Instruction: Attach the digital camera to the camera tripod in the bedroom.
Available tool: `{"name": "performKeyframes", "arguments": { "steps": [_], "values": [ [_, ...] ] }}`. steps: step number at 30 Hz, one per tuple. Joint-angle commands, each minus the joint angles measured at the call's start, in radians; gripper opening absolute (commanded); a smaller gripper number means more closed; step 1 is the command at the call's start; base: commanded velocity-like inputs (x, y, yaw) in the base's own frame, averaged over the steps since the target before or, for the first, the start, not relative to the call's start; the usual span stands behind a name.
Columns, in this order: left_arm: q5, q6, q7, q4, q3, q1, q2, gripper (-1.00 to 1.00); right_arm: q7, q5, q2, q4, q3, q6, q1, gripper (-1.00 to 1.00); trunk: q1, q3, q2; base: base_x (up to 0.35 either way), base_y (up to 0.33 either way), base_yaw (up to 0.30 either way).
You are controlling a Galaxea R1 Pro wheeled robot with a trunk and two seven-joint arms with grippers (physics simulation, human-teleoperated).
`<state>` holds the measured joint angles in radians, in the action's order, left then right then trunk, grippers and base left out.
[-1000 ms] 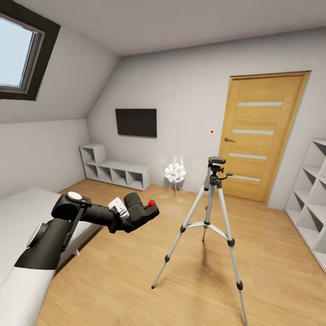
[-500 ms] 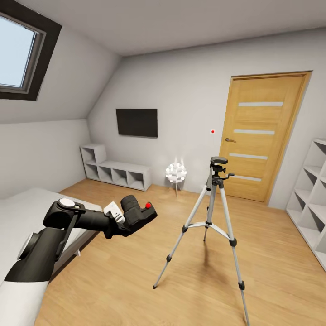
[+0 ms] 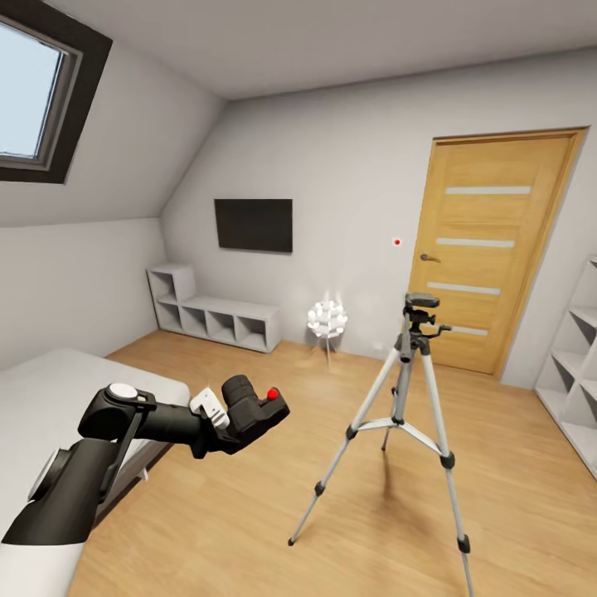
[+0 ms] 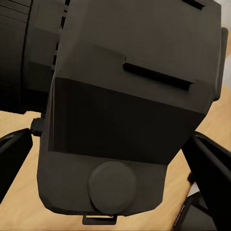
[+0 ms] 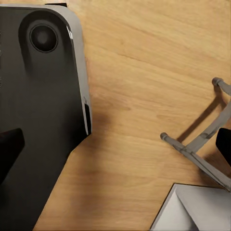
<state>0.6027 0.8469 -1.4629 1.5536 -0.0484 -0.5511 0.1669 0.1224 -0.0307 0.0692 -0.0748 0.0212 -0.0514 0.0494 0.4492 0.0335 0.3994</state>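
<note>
the left gripper has its jaws closed around the digital camera, holding it out over the bedroom floor beside the bed, probably ready for mounting. the camera tripod stands well apart near the door, head bare. whether the right jaws are open or closed cannot be told.

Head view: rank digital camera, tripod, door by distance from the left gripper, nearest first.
1. digital camera, held in the left gripper.
2. camera tripod, standing on the floor to the right, mid-room.
3. wooden door, in the far wall behind the tripod.
</note>
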Motion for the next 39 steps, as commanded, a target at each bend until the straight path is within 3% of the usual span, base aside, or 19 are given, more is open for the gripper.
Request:
{"name": "performKeyframes", "arguments": {
  "steps": [1,25,39],
  "values": [
    [0.009,0.011,-0.010,0.001,-0.001,0.004,0.000,-1.00,0.001,-0.003,0.000,-0.003,0.002,-0.005,0.001,1.00,0.001,0.000,0.001,0.279,0.190,0.000],
    [0.009,0.011,-0.008,0.002,0.001,0.004,0.002,-1.00,0.000,-0.003,-0.001,-0.003,0.003,-0.005,0.001,1.00,0.001,-0.003,0.001,0.281,0.204,0.053],
    [0.009,0.011,-0.007,0.002,0.002,0.004,0.002,-1.00,0.000,-0.003,-0.001,-0.003,0.003,-0.005,0.001,1.00,0.001,-0.003,0.001,0.254,0.198,-0.054]
  ]
}}
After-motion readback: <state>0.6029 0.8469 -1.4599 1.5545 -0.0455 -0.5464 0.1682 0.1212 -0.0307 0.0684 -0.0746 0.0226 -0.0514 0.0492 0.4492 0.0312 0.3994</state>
